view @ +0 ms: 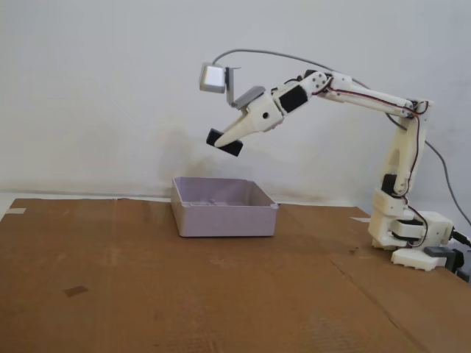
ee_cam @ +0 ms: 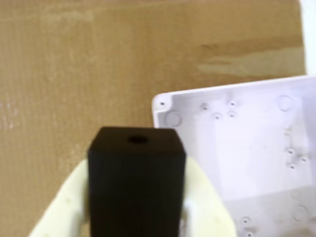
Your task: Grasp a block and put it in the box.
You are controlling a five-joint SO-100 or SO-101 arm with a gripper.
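Clamped between my cream plastic two-finger gripper (view: 223,141) is the small matte black rectangular block (view: 224,143), held high in the air in the fixed view, above the shallow pale lavender-grey plastic box (view: 224,218) that sits on the brown cardboard-covered table (view: 147,294). From that side view the block hangs over the middle of the box, though I cannot tell how it lines up in depth. In the wrist view the block (ee_cam: 137,182) fills the lower middle, with a cream finger (ee_cam: 61,207) pressed against each long side, and the box's near corner and screw-bossed floor (ee_cam: 247,148) lie off to the right, so I judge I am not yet squarely over the opening. I read the block as rigid and light; the arm carries it at full reach without visible sag. Its flat, parallel sides give the fingers good purchase, and the dull surface looks unlikely to slip. There is a round hole in its end face, no use for gripping. Holding across the narrow width, as now, seems right. Nothing about it looks fragile, so a short drop into the box should do no harm.
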